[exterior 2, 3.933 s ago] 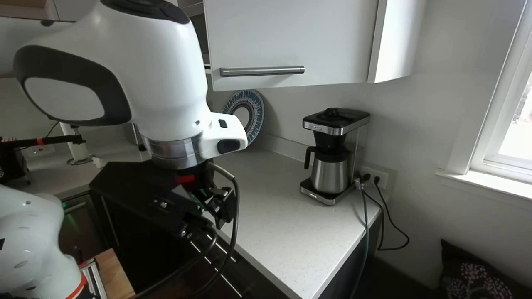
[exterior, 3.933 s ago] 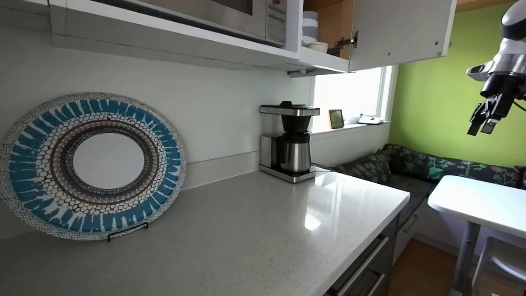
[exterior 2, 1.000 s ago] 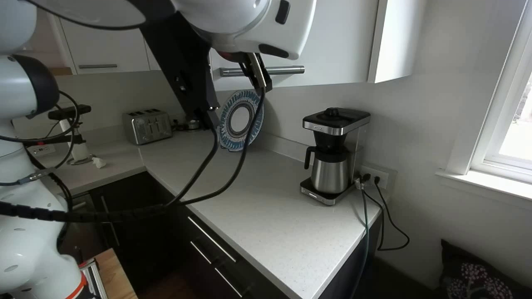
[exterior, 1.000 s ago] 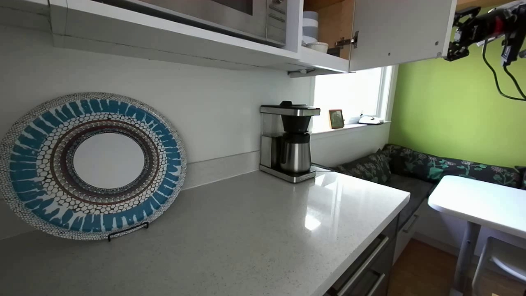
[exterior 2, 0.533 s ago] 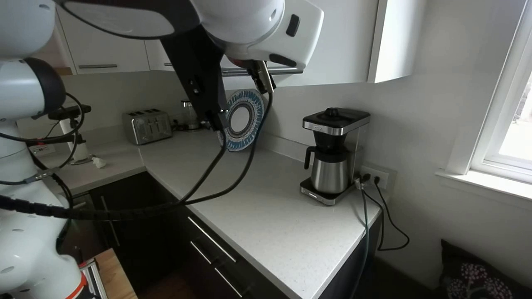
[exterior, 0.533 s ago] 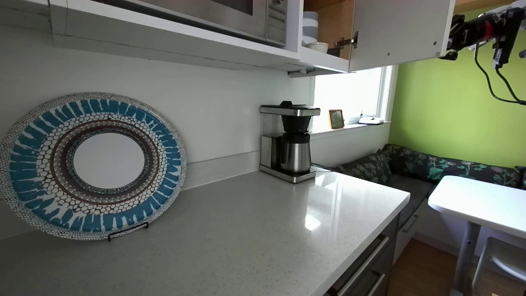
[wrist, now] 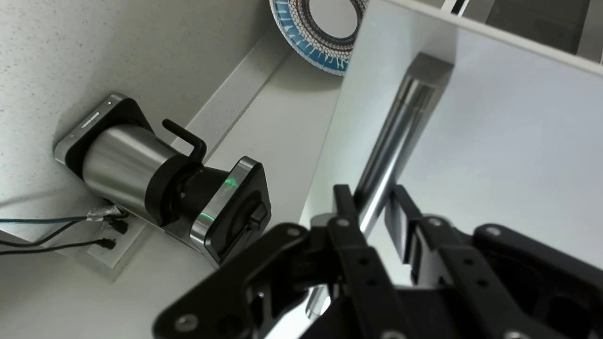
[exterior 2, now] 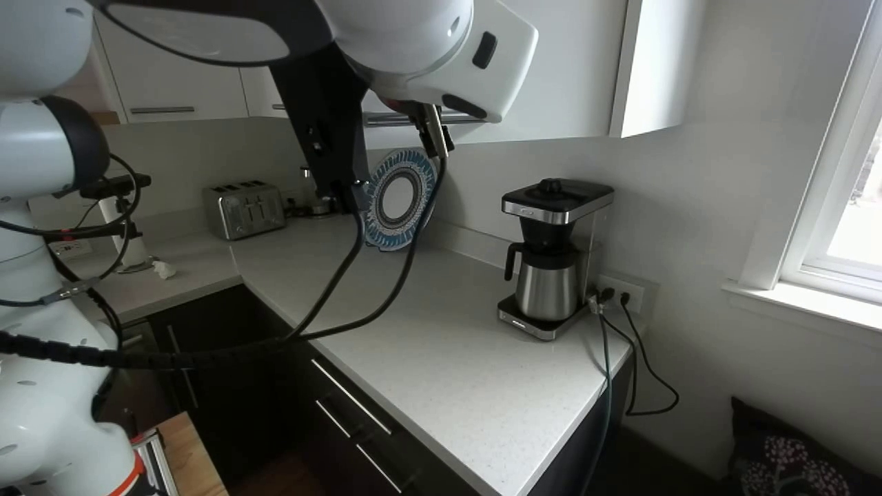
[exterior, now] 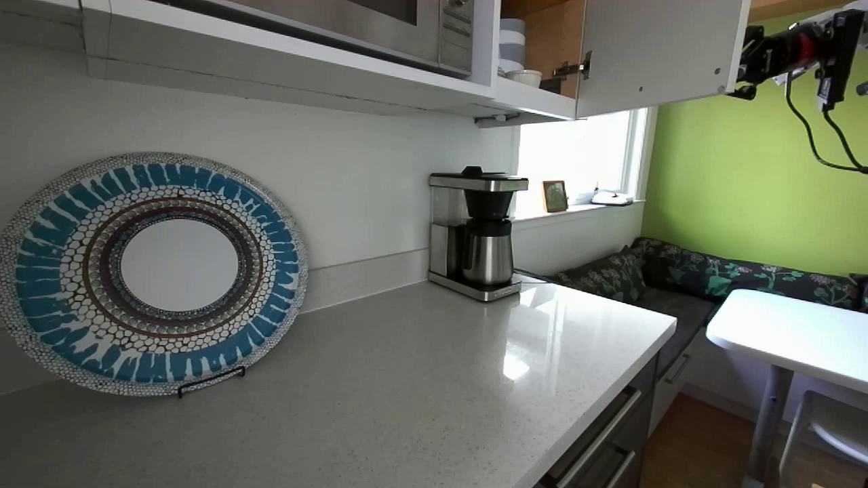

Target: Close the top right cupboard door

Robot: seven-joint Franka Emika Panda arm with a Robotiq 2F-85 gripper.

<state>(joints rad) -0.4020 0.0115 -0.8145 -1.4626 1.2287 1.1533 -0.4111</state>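
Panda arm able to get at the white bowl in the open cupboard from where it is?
Probably not: the gripper appears to grip the bar handle on the outer face of the cupboard door, and that open door stands between it and the white bowl.

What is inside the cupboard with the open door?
Apparently stacked pale dishes, a white bowl and something dark, unclear. The cupboard's side panel hides the left part; the top is out of frame.
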